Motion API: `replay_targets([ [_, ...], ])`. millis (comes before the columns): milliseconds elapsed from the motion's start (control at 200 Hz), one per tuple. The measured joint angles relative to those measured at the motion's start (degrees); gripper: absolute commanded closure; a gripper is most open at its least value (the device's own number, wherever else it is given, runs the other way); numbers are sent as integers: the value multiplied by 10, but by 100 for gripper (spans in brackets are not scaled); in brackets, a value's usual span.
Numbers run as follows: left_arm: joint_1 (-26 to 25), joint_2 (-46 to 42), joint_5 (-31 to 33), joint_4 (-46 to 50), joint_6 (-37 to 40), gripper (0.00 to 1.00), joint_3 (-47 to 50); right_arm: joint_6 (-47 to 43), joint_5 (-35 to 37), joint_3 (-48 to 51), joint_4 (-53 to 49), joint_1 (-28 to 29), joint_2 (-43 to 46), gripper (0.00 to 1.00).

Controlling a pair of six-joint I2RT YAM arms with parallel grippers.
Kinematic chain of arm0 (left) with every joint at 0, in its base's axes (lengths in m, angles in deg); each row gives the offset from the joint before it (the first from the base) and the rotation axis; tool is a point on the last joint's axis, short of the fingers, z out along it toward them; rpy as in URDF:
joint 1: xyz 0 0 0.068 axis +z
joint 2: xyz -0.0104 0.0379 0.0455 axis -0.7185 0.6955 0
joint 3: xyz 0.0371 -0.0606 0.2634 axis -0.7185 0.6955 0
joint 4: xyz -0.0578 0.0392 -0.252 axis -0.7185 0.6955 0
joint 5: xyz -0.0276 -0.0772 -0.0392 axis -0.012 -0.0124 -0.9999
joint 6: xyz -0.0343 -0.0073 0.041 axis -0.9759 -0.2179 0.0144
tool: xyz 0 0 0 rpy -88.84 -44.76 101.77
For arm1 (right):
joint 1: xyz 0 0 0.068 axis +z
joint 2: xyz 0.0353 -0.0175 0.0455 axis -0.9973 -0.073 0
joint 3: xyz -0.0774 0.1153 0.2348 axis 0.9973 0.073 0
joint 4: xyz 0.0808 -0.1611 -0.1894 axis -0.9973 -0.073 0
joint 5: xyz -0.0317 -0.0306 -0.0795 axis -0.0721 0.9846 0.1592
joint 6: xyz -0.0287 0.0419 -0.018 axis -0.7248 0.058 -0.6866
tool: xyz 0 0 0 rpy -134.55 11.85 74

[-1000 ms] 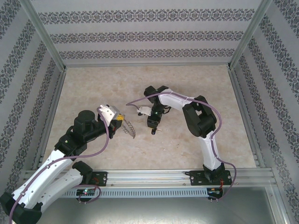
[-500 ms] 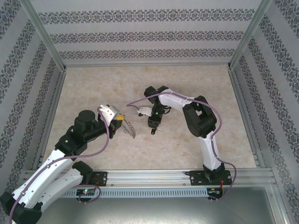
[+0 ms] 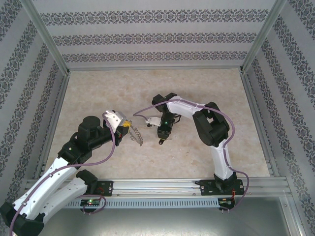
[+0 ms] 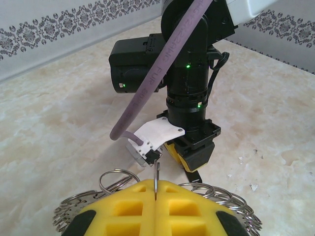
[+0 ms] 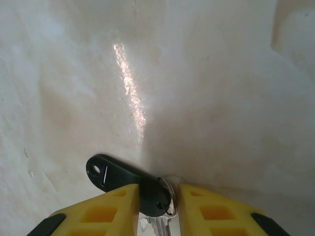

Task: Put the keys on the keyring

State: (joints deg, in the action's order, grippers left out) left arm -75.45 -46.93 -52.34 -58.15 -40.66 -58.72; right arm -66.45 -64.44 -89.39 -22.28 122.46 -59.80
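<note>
Claws tallied at two from the top view. Found the left claw (image 3: 130, 131) pressed shut on the metal rings, one jagged wreath held over the table (image 3: 98, 88), long axis running far-left to near-right. Placed the right claw (image 3: 161, 138) just right of that wreath, near but apart, pointing down.

From the left wrist: saw yellow pads (image 4: 128, 209) clamped on a thin wire loop (image 4: 156, 173) amid the fanned-out metal rings, too many to count singly. Faced the right claw straight ahead, beyond the loop.

From the right wrist: caught the claw closing on one black fob (image 5: 110, 173), plus one small ring (image 5: 168, 192) and one silver key (image 5: 160, 227) between the fingers. Judged the left arm nearer the wreath; reckoned on carrying the fob leftward to it next.
</note>
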Motion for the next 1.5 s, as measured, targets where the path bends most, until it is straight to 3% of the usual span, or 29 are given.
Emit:
replay_targets([
  [435,0,-2,0,0,0,100,0,1,7,2,-8,0,0,84],
  [669,0,-2,0,0,0,100,0,1,7,4,-12,3,3,100],
  [919,0,-3,0,0,0,100,0,9,-3,27,2,-1,33,100],
  [1164,0,-3,0,0,3,100,-1,28,-35,65,40,-9,133,100],
  [1499,0,14,-20,-3,24,100,-23,103,-116,138,194,-6,369,100],
])
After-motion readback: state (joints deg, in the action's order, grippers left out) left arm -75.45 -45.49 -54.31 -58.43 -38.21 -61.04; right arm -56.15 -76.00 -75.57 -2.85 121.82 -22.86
